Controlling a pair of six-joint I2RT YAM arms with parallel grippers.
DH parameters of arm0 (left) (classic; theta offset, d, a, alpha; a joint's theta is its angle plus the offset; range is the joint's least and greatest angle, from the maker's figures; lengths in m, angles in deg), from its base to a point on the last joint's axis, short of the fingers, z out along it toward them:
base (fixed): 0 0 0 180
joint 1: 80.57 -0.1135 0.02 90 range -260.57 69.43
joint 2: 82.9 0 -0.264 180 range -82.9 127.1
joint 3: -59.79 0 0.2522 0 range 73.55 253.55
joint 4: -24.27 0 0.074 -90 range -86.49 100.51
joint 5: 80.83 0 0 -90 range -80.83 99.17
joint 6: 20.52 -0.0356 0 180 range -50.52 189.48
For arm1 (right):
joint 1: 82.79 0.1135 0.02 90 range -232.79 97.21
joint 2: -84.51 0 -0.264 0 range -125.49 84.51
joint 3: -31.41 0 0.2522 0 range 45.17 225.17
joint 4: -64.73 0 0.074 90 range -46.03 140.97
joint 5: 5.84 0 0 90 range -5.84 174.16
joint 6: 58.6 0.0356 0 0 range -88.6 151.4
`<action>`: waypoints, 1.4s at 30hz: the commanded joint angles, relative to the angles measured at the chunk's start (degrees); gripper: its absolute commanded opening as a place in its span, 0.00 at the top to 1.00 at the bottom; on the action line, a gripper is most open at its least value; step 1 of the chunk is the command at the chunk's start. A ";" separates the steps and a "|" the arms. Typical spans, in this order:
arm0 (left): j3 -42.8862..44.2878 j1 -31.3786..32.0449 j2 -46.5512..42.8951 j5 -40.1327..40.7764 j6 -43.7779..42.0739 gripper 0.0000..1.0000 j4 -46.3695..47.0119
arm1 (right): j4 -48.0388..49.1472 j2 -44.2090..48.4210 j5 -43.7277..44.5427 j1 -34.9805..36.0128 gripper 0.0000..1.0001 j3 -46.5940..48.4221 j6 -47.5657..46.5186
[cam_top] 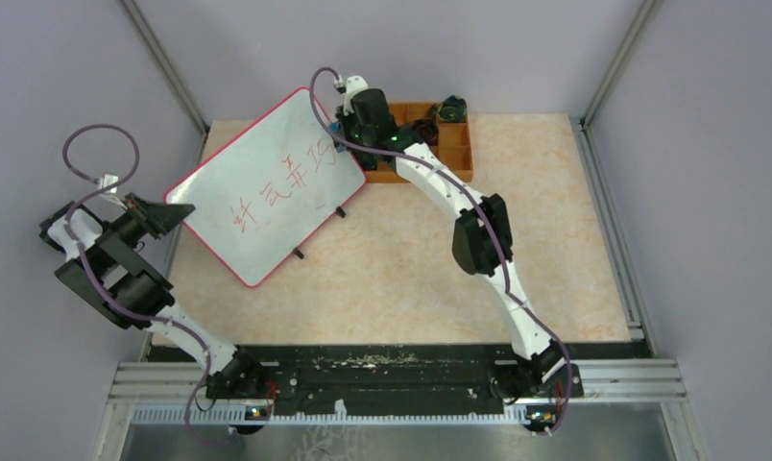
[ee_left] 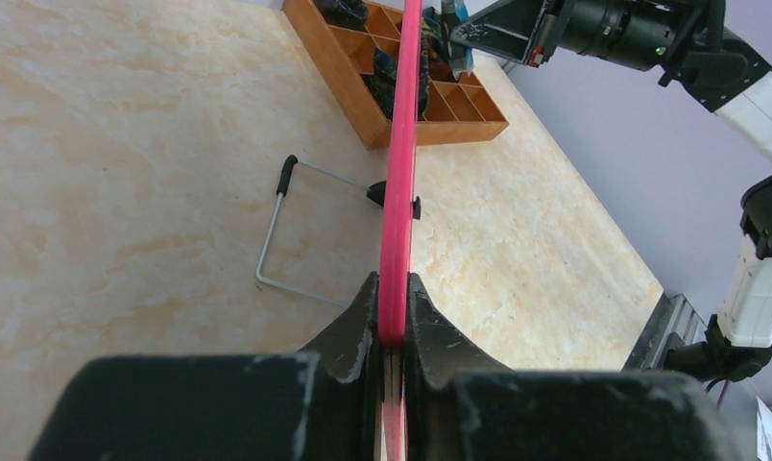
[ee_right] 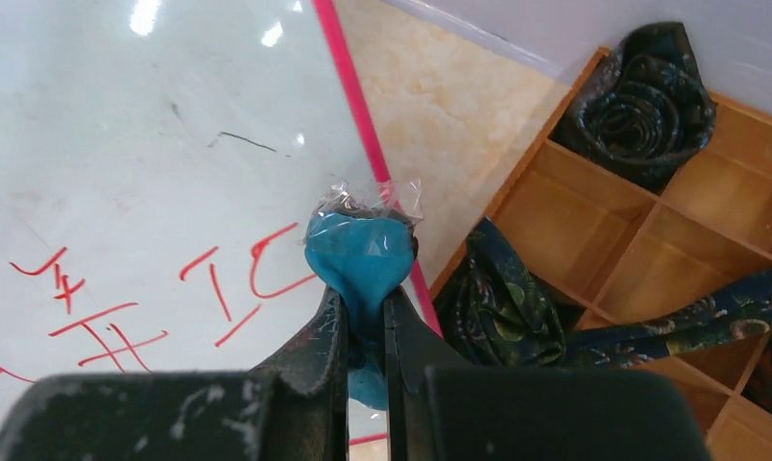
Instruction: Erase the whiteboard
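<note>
The whiteboard (cam_top: 267, 182) has a thin red rim and red handwriting, and is held tilted above the table. My left gripper (cam_top: 171, 213) is shut on its left edge; in the left wrist view the red rim (ee_left: 398, 182) runs edge-on up from between the jaws of my left gripper (ee_left: 393, 331). My right gripper (cam_top: 349, 130) is at the board's far right corner, shut on a blue eraser (ee_right: 358, 254) wrapped in clear plastic. The eraser hangs just above the board's surface (ee_right: 123, 163), beside the red writing (ee_right: 238, 279) and near the rim.
A brown compartmented wooden tray (cam_top: 454, 144) stands at the back, just to the right of the board's right end, with dark patterned rolled ties (ee_right: 641, 101) in it. The board's wire stand (ee_left: 286, 240) and black feet hang under it. Grey walls close in left and right.
</note>
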 commanded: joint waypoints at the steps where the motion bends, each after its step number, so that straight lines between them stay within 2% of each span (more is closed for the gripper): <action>1: 0.12 -1.98 -3.10 3.93 -2.10 1.00 7.81 | -0.28 -0.70 3.32 2.20 1.00 3.86 -3.31; 7: -0.63 -1.98 -3.43 4.15 -2.39 1.00 7.80 | 15.39 7.21 6.23 3.15 1.00 -14.67 -5.27; 12: -0.65 -1.94 -2.95 3.90 -2.38 1.00 7.85 | 24.00 9.39 7.14 3.24 1.00 -22.41 -7.48; 21: -0.77 -1.94 -1.79 4.44 -2.52 1.00 7.82 | 28.84 8.79 8.88 3.28 1.00 -23.04 -8.03; 30: -1.33 -1.92 -0.46 4.25 -3.46 1.00 7.81 | 38.37 8.16 4.09 3.59 1.00 -24.49 -6.80; 42: -2.17 -1.91 -1.44 4.42 -3.63 1.00 7.83 | 31.62 3.76 -5.00 6.19 1.00 -16.00 -5.76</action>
